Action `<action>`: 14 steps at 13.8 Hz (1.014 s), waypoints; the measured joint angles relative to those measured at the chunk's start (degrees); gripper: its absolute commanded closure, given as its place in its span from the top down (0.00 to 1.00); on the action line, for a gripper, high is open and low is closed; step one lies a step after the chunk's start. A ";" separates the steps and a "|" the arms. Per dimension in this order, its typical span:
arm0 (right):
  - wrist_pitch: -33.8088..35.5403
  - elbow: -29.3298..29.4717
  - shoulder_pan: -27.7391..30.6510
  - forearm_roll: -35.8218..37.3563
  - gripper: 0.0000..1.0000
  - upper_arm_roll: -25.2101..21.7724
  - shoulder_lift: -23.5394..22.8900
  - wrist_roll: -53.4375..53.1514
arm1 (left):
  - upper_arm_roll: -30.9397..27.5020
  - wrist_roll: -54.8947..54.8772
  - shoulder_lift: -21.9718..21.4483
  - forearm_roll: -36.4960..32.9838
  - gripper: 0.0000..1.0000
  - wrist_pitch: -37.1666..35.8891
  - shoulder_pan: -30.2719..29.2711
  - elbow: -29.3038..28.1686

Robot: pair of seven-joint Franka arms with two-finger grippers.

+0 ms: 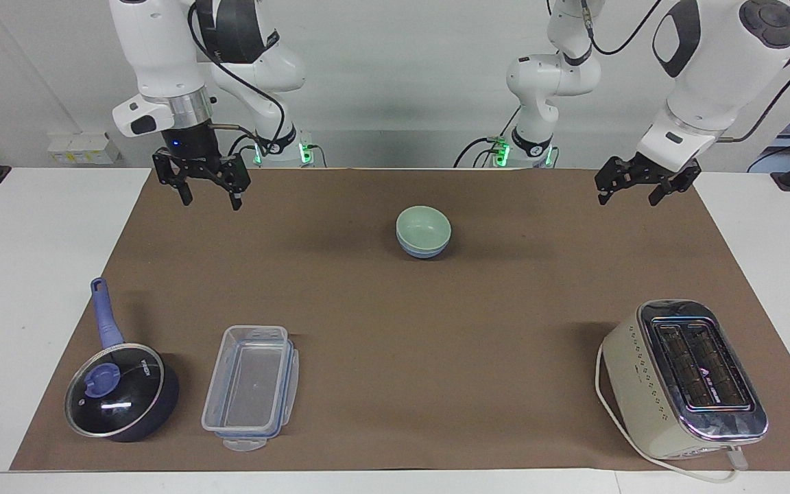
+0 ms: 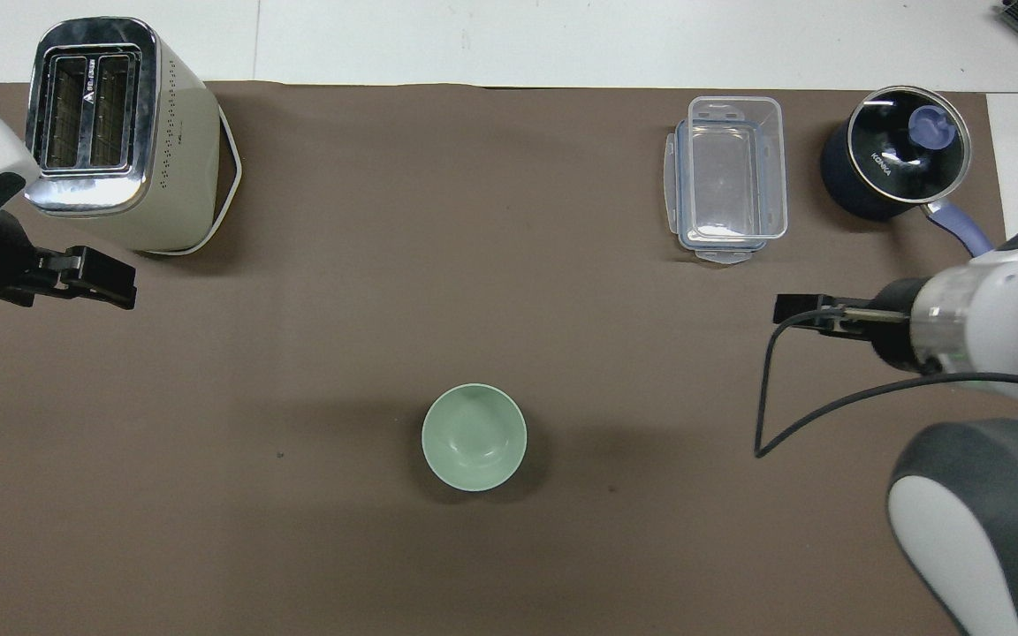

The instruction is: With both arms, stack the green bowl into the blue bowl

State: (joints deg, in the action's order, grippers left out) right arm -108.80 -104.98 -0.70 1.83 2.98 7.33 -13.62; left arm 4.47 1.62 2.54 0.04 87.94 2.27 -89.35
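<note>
A: Saucepan (image 1: 123, 401) first, sitting lidded at the right arm's end of the table, its blue handle (image 1: 105, 312) pointing toward the robots, its base close to the brown mat's (image 1: 395, 343) corner edge.

B: And just beside it?

A: A clear plastic container (image 1: 251, 387) is lying open-topped, apart from the pan, near the mat edge farthest from the robots.

B: Where is the right gripper (image 1: 207, 199) hanging?

A: It is hovering over the mat about midway between the robots and the far edge, toward the right arm's end, fingers spread and holding nothing. In the overhead view much of it is showing beside the arm's wrist.

B: The bowls?

A: The green bowl (image 1: 423, 226) is sitting nested in the blue bowl (image 1: 422, 250), mid-mat and nearer to the robots than the container. Only a blue band is showing under the green rim; from overhead the green bowl (image 2: 474, 436) is covering it fully. Bare mat is lying all round the stack, with both grippers well apart from it.

B: And the left gripper (image 1: 628, 199)?

A: It is hanging over the mat's corner at the left arm's end, empty, fingers parted.

B: Anything else there?

A: A cream toaster (image 1: 683, 381) is standing well apart from the bowls, farther from the robots, its white cord (image 1: 683, 468) running along the mat's edge.
</note>
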 measured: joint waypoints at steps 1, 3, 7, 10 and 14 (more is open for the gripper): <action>2.48 3.45 0.41 0.19 1.00 0.02 -1.45 0.00 | 0.00 0.00 0.00 0.00 1.00 0.00 0.00 0.00; 7.81 10.55 1.66 0.25 1.00 0.01 -4.41 0.01 | 0.00 0.00 0.00 0.00 1.00 0.00 0.00 0.00; 16.71 21.03 2.75 0.25 1.00 0.16 -8.92 0.76 | 0.00 0.00 0.00 0.00 1.00 0.00 0.00 0.00; 21.65 23.50 2.75 0.26 1.00 0.26 -9.31 3.62 | 0.00 0.00 0.00 0.00 1.00 0.00 0.00 0.00; 23.52 22.04 2.74 0.24 1.00 0.27 -7.82 4.41 | 0.00 0.00 0.00 0.00 1.00 0.00 0.00 0.00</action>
State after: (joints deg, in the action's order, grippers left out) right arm -85.27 -82.94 2.04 2.06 3.25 -0.49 -9.21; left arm 4.47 1.62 2.54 0.04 87.94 2.27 -89.35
